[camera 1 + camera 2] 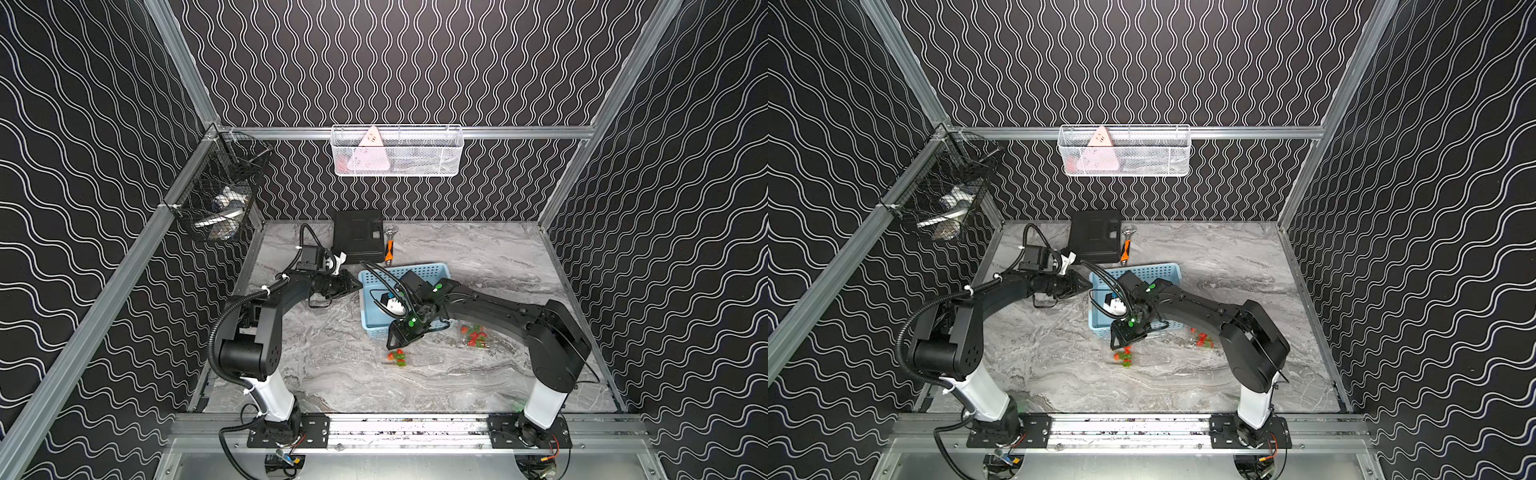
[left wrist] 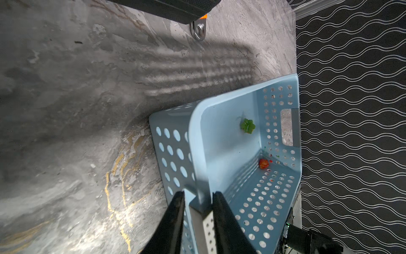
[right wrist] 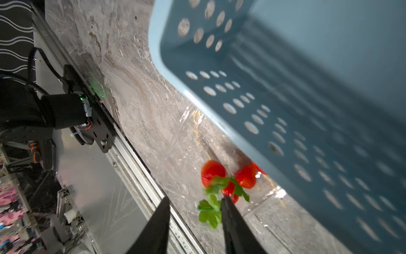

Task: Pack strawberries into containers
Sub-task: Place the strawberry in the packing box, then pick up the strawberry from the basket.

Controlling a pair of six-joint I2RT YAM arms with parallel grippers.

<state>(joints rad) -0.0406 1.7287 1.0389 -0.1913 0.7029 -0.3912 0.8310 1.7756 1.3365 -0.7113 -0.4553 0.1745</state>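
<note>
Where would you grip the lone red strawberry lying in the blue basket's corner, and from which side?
Pinch the strawberry across its red body, coming in through the open top of the basket. It sits tight in a corner against the holed walls, so a sideways approach is probably blocked; no stem shows to grab.

The grey marbled tabletop (image 1: 478, 257) carries a light blue basket (image 1: 432, 272) near its middle. A black case (image 1: 358, 241) lies behind the basket, and an orange-handled wrench (image 1: 389, 249) lies just beside that case. Just in front of the basket sits a clear container (image 3: 186, 132) with strawberries (image 1: 398, 357), and a second container (image 1: 478, 338) of berries lies off the basket's side, toward the right arm's base.
</note>
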